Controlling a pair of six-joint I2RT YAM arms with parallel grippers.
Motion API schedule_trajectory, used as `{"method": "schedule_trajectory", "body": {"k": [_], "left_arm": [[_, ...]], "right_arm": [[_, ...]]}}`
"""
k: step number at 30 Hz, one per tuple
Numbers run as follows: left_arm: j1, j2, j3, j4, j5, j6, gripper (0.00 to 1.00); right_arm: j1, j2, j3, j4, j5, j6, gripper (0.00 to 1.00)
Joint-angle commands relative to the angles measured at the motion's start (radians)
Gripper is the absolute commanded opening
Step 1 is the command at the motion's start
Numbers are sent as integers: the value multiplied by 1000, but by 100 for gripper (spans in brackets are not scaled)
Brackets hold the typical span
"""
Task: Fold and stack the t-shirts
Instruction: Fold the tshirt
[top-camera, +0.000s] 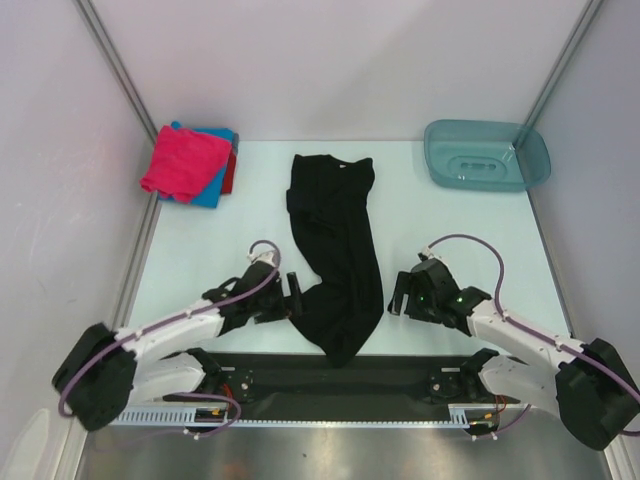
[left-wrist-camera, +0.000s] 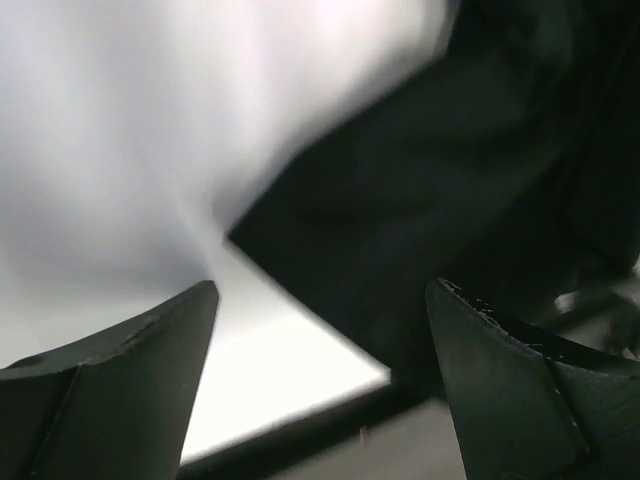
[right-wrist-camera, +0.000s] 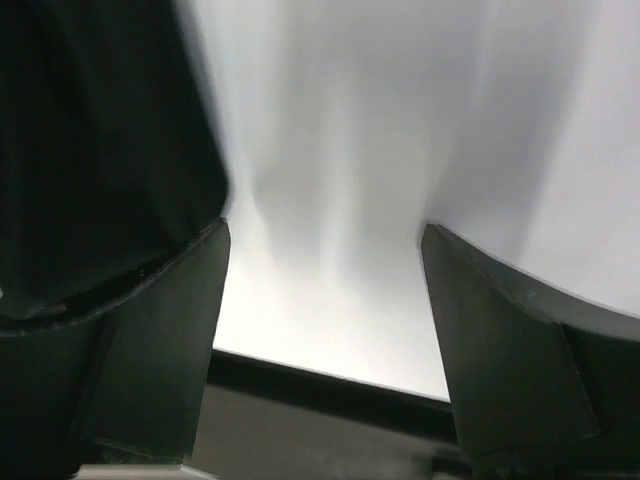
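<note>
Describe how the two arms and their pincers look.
The left arm and right arm have white links between chunky black joints. A greyish-purple cable arcs out of each wrist. The left pincer and right pincer are black, with broad, dark, wedge-shaped fingers, faintly scuffed at the edges. Small green lights glow on the right wrist.

Overhead camera looks down; both low wrist cameras share the black t-shirt (top-camera: 335, 250).

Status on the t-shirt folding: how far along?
Done: stack of folded t-shirts, pink on top of blue and red, far left. In hand: black t-shirt lies as a narrow strip in the centre; left gripper and right gripper open beside its near end, holding nothing. Left: fold it shorter, add it to the stack.
</note>
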Motion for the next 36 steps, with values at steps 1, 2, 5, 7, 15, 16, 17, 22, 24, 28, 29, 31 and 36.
{"method": "schedule_trajectory", "body": {"k": [1,2,5,7,15,16,17,22,24,28,29,31,36], "left_arm": [[-66,148,91,111,-350,72,93],[-84,187,113,86,-378,76,93],[-101,282,133,111,-426,97,93],[-101,323,128,150,-432,91,95],[-110,394,121,158,-412,84,89],[-112,396,100,170,-411,74,89],[-113,396,86,183,-403,68,88],[-129,388,-28,308,-317,21,73],[-150,397,-48,335,-314,2,67],[-193,435,-69,351,-302,-21,56],[-201,445,-74,358,-299,-27,53],[-228,472,-80,379,-289,-48,43],[-287,528,-82,391,-272,-110,6]], "right_arm": [[9,8,-55,201,-2,11,82],[10,10,-63,207,-11,9,82],[13,16,-77,199,-33,22,82],[13,21,-98,216,-51,44,82],[92,8,-216,317,-103,195,76],[136,13,-224,340,-96,210,76],[156,19,-232,348,-87,242,76],[286,97,-270,447,-33,354,75],[337,131,-269,465,-30,397,74],[434,232,-259,501,9,462,71],[447,252,-255,506,18,474,70],[487,292,-232,506,38,495,65],[556,369,-180,457,94,520,38]]}}
